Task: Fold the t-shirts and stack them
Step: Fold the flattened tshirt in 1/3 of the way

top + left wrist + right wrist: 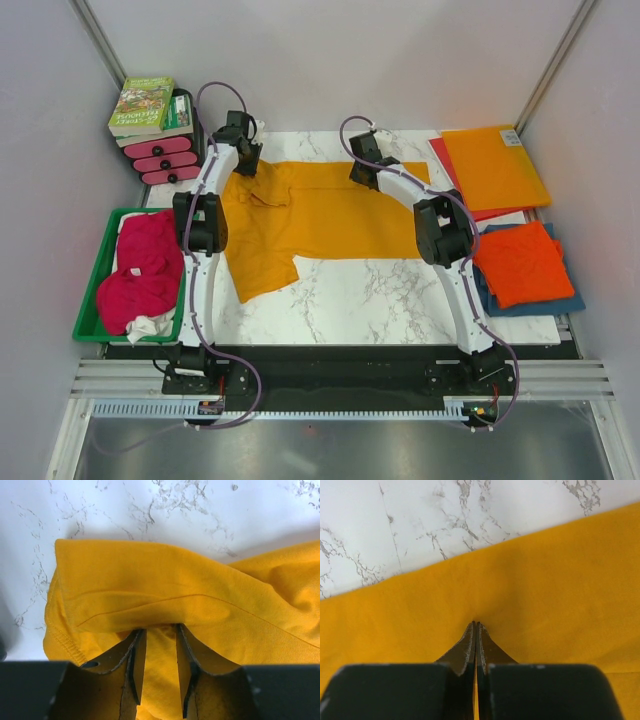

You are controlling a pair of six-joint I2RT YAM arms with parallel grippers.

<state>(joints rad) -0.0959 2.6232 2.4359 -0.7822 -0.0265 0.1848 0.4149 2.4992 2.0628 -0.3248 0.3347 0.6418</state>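
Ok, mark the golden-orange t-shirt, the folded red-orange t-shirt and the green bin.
golden-orange t-shirt [335, 215]: top view, middle of its spread body.
red-orange t-shirt [522, 265]: top view, centre of the folded cloth.
green bin [92, 285]: top view, its left wall.

Free room: bare marble table [400, 300] near me; the golden-orange t-shirt [330, 215] covers the middle. My left is blocked by the green bin [86, 315], pink drawers [165, 160] far-left, folded shirts [522, 265] and orange sheet [495, 165] right.

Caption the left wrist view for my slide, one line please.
Left gripper pinches a bunched fold of the golden-orange t-shirt over the marble table.
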